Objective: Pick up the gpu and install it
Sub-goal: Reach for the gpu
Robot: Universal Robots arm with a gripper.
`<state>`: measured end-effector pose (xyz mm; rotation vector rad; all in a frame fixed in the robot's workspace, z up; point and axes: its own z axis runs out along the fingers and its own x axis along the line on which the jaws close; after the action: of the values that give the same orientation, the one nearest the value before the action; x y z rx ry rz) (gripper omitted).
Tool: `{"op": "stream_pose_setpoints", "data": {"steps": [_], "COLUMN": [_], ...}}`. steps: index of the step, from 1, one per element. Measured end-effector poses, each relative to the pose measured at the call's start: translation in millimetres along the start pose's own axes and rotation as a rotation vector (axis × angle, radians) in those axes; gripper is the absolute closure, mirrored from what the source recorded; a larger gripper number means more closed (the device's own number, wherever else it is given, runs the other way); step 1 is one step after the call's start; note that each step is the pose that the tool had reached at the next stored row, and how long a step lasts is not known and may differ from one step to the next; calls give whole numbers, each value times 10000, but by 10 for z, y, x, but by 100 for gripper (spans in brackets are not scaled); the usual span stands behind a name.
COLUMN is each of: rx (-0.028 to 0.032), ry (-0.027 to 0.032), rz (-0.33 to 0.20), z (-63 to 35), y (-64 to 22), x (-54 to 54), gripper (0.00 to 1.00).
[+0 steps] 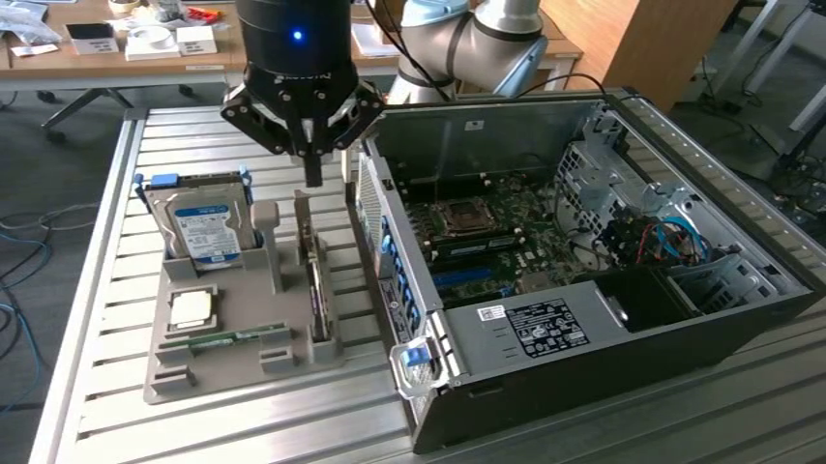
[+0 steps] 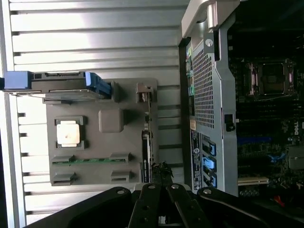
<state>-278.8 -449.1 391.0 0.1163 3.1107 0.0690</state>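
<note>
Cluttered wooden desk [image 1: 52, 60]; slatted metal table [image 1: 193, 425]

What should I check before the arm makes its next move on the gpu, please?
1. The gpu stands on edge in the grey holder: ok.
2. The gripper is over the gpu: ok.
3. Jaws open for a grasp: not ok; they are shut and hold nothing.
4. The computer case is open, with the motherboard exposed: ok.
5. The hard drive stands apart from the gpu: ok.
6. The slot for the gpu is free: cannot tell.
</note>
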Motion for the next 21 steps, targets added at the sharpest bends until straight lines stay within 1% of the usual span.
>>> {"op": "stream_pose_setpoints", "data": {"steps": [5,10,21], "rx": [0,0,0], "ry": [0,0,0], "rz": [1,2,0], "z": [4,7,12], "y": [-26,-70,-89], "x": [52,75,105], "gripper": [89,89,89]}}
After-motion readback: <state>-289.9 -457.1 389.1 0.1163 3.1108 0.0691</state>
